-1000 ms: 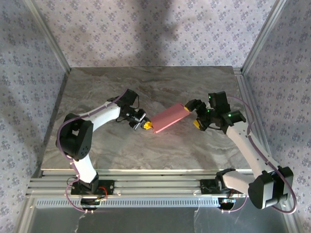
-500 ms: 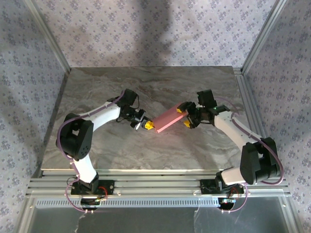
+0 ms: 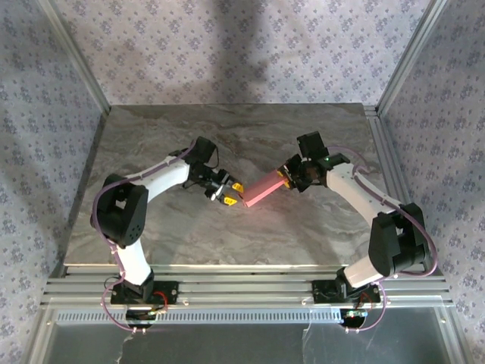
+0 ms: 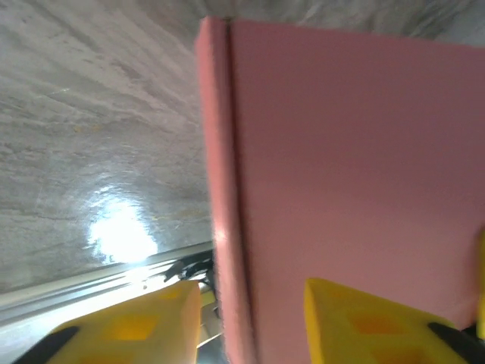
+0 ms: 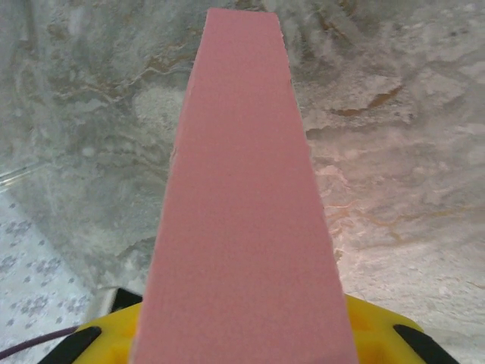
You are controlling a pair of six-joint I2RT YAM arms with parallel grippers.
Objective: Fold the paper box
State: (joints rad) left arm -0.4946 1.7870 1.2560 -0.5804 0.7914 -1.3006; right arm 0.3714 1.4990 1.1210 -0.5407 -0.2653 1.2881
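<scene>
The paper box is a slim pink-red closed box, held slanted above the middle of the marble table. My right gripper is shut on its upper right end. In the right wrist view the box runs straight out from between the yellow fingers. My left gripper is open at the box's lower left end, its yellow tips spread apart. In the left wrist view the box shows its long edge between the two fingers, with a gap beside it.
Patterned walls and metal frame posts close in the table on three sides. An aluminium rail runs along the near edge by the arm bases. Bare marble lies all round the box.
The right arm swung in to the left and closed on the box's right end. The left gripper's fingers spread open. The box shifted slightly right.
</scene>
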